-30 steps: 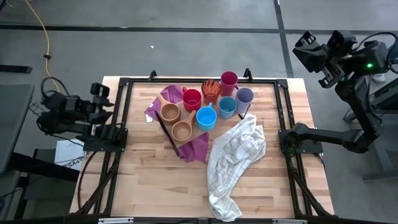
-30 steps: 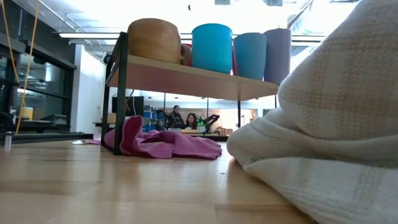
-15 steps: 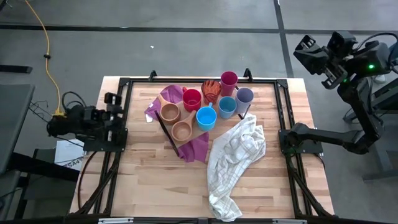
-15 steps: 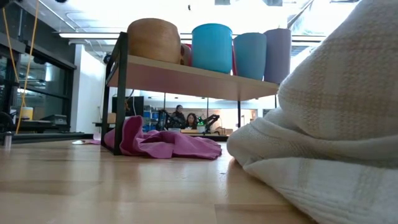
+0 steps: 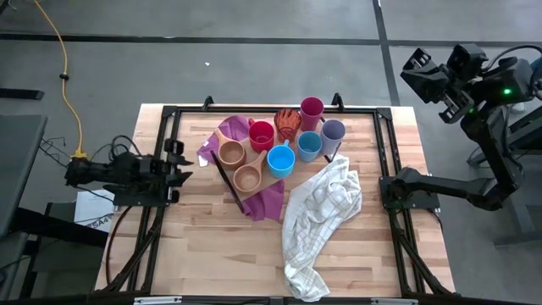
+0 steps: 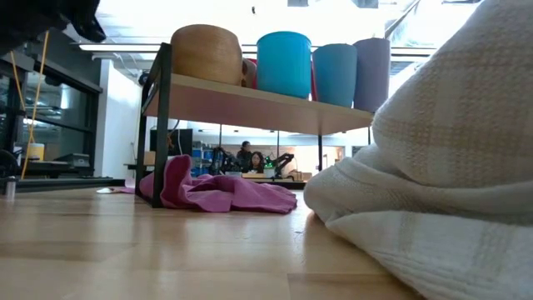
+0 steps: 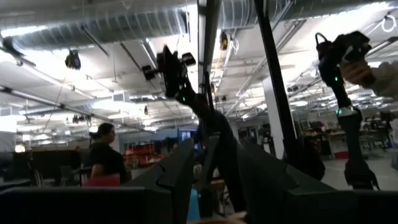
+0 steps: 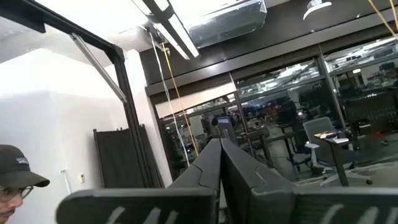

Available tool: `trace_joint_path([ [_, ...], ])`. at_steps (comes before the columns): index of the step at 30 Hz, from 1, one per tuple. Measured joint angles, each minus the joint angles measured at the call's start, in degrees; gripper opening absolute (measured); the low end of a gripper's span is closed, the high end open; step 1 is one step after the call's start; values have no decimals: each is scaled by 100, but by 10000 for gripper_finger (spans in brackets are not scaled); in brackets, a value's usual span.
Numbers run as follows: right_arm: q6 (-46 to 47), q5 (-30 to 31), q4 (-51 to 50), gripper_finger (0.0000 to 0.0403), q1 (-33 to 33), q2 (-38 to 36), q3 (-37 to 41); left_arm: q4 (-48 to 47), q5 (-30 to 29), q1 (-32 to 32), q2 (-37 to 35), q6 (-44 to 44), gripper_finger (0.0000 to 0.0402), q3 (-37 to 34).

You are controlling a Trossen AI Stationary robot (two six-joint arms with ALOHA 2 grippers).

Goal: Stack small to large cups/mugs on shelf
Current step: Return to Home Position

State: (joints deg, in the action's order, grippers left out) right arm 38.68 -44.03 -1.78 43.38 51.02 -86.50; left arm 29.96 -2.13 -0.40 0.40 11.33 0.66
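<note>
Tan mug (image 5: 231,153) and second tan mug (image 5: 247,178) showing plain tan. Red mug (image 5: 262,135) showing solid red. Blue cup (image 5: 280,160) showing bright blue; paler blue cup (image 5: 309,146) showing sky blue. Magenta tumbler (image 5: 312,108) and lavender tumbler (image 5: 333,131) showing no pattern. Cloth (image 5: 269,203) showing purple-pink. Towel (image 5: 322,212) showing white with faint tan checks. Shelf (image 6: 250,103) showing light wood on black frame.

Pale smooth wood showing on bench (image 5: 195,246); shelf (image 6: 250,104) board looking matt wood, frame (image 6: 161,125) black metal; cups (image 6: 283,64) appearing smooth plastic; towel (image 5: 322,212) showing coarse weave; magenta cloth (image 6: 216,192) looking soft.

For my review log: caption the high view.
Cups grouped on the shelf, checked towel beside; left gripper over the table, right gripper beyond it.
</note>
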Motion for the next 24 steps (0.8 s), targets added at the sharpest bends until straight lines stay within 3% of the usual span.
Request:
trace_joint_path([
  [24,-149,2,-328,0,2,2,0,-1898,-188,0,-2,-417,111,-14],
])
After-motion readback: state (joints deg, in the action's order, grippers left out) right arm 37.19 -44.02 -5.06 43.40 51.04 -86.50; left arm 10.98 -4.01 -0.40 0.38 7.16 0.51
